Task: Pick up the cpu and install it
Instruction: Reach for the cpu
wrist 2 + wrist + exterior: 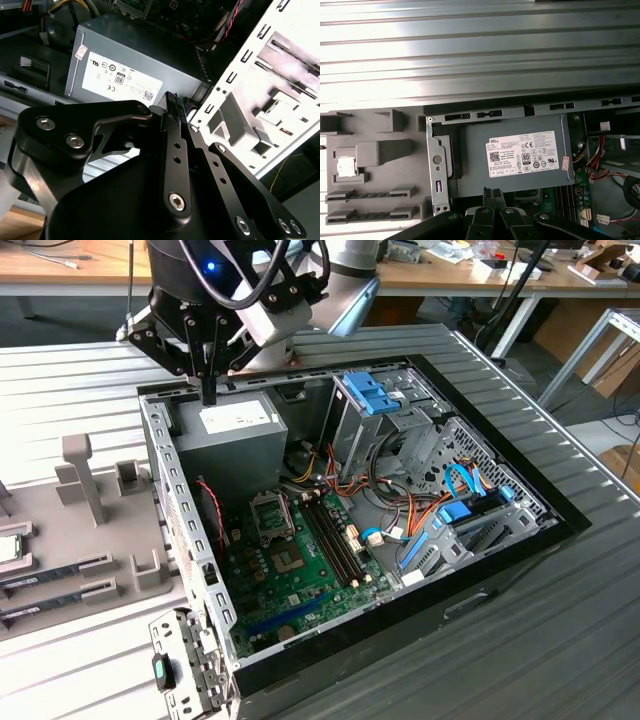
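The cpu (346, 166), a small flat square with a pale silvery top, lay in the grey holder tray (372, 181) beside the computer case (436, 165), well apart from the gripper (492, 192), whose fingers were together and empty above the power supply (475, 150); it looked light, stiff and fragile, best gripped by opposite edges.

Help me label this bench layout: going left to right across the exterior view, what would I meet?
Small silvery square cpu → grey plastic holder tray's upright post → big grey power-supply box with white label → blue plastic drive bracket.
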Robot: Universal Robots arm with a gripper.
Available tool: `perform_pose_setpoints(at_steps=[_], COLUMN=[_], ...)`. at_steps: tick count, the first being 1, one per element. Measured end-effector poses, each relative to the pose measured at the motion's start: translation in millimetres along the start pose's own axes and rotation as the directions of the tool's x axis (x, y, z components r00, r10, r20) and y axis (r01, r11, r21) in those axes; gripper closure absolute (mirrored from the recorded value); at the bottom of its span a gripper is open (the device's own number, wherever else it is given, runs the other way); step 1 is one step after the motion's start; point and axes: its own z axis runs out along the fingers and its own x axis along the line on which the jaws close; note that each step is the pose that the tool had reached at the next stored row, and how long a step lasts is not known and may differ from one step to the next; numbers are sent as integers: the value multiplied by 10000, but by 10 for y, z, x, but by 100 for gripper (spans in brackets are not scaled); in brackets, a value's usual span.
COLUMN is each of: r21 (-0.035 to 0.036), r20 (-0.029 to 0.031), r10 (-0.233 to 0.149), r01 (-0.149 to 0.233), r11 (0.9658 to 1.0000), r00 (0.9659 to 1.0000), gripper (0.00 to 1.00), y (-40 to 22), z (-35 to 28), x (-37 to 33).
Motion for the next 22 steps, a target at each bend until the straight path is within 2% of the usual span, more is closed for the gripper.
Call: perform_pose_setpoints(at_steps=[13,22], r21=[0,0], r20=[0,0], r10=[0,0], r01=[0,0], r11=[10000,10000], r00=[10000,10000], gripper=[89,89], y=[-7,-14], z=[-3,-5], x=[99,193])
